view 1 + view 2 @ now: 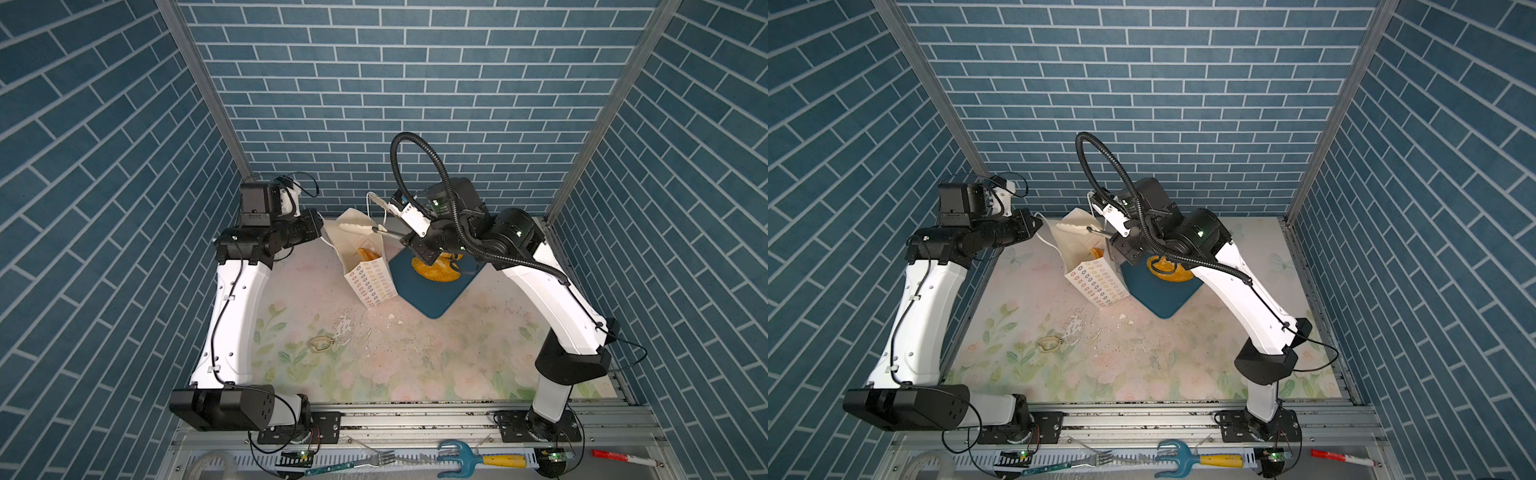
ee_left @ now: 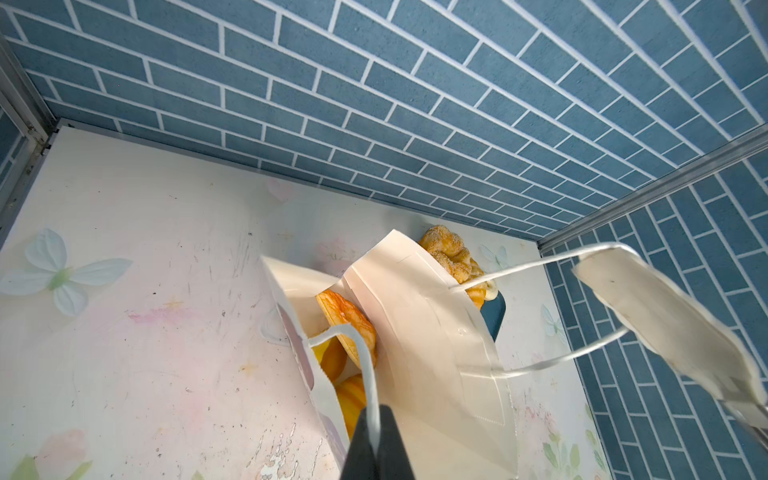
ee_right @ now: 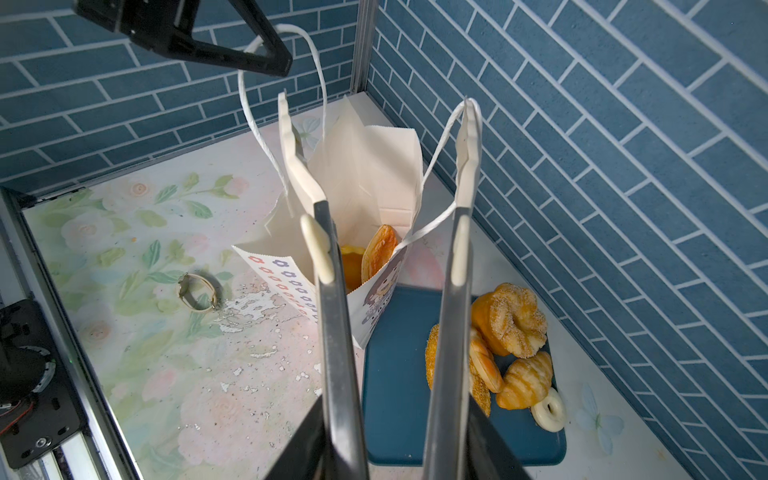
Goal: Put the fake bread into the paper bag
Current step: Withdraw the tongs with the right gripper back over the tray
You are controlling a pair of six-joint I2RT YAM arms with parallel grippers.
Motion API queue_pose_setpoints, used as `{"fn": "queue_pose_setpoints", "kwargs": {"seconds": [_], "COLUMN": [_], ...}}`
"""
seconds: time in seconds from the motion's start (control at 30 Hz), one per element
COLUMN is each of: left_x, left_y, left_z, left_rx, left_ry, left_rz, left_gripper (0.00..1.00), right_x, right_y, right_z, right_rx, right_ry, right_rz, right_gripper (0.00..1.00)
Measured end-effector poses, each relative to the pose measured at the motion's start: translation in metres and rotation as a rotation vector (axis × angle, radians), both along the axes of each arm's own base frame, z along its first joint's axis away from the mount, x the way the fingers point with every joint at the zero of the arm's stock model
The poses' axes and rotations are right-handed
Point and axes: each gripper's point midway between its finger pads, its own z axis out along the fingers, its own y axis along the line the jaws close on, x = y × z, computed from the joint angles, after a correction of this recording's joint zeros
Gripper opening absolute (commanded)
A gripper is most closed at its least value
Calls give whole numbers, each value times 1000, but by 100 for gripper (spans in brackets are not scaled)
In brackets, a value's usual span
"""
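- The left gripper (image 2: 374, 432) is pinched together on one white cord handle (image 3: 253, 124) of the paper bag (image 1: 370, 282), drawing it up and outward. This appears meant to steady the bag and hold that side of its mouth open.
- The right gripper (image 3: 397, 453) is clamped on a pair of metal tongs (image 3: 336, 332) with white tips. The tong arms stand apart with nothing between them, held high over the bag's mouth.
- The bag's other cord handle (image 3: 440, 141) loops round one tong tip (image 3: 467, 166). The tongs therefore seem to pull the opposite side outward and spread the mouth wider.
- The paper bag stands upright near the far edge of the floral surface (image 3: 145, 332), about midway along it. It has coloured rings on its side and a cartoon girl on its front.
- Some of the fake bread (image 3: 378, 249) is already inside the bag: a golden oval piece and an orange piece show below the rim.
- The rest lies on a dark teal tray (image 3: 395, 374) just beside the bag, toward the surface's far right corner.
- On the tray are a sugar-dusted twist (image 3: 528, 328), a croissant (image 3: 525, 380) and a small white ring (image 3: 539, 415). Two longer pieces are partly hidden behind a tong arm.
- The task looks partway done. The empty tongs suggest a reach to the tray next, and the hooked handle could tug the bag over when they move.
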Motion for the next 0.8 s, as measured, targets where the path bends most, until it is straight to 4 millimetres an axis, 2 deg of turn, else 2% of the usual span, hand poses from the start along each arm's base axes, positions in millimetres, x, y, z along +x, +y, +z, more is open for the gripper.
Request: {"fn": "queue_pose_setpoints", "kwargs": {"seconds": [0.17, 0.5, 0.63, 0.8], "left_x": [2, 4, 5, 4], "left_y": [-3, -5, -5, -3], "left_z": [-1, 7, 13, 11], "left_rx": [-10, -11, -4, 5], "left_ry": [9, -4, -15, -4], "left_rz": [-16, -32, -36, -37], "left_gripper": [0, 0, 0, 0], "right_x": [-12, -18, -20, -21], "right_y": [-1, 16, 21, 23], "right_z": [1, -30, -31, -32], "right_rx": [24, 38, 70, 80], "right_ry": [38, 181, 218, 236], "right_rz": [50, 106, 129, 140], "right_gripper": [42, 39, 37, 37]}}
